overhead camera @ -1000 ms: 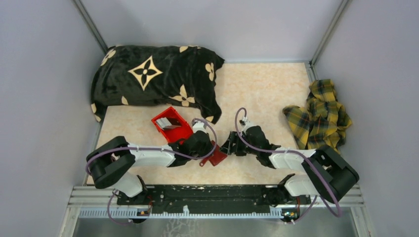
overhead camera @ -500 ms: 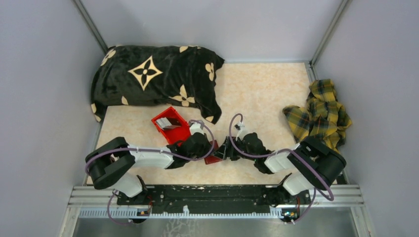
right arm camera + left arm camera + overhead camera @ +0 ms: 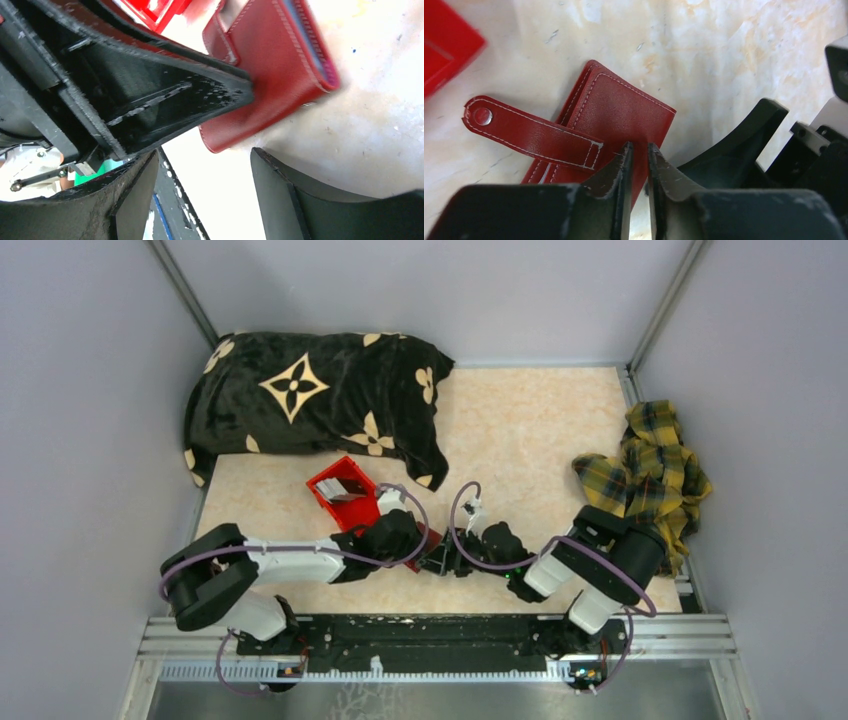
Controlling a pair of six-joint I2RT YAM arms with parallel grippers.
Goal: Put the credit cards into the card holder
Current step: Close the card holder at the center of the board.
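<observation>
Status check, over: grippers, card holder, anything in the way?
Left gripper nearly shut over card holder edge, grip unclear. Right gripper open beside it. Folded flat, strap unsnapped. Grippers crowd each other.

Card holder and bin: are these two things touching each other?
Apart. The left wrist view shows it plainly: a strip of bare table lies between the card holder, strap included, and the bin.

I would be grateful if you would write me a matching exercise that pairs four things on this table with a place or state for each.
1. card holder
2. plastic bin
3. plaid cloth
4. black cushion

A. far left corner
B. far right side
C. lying flat, strap unsnapped
D. bright red, open-topped

Pairs: 1-C, 2-D, 3-B, 4-A
</observation>
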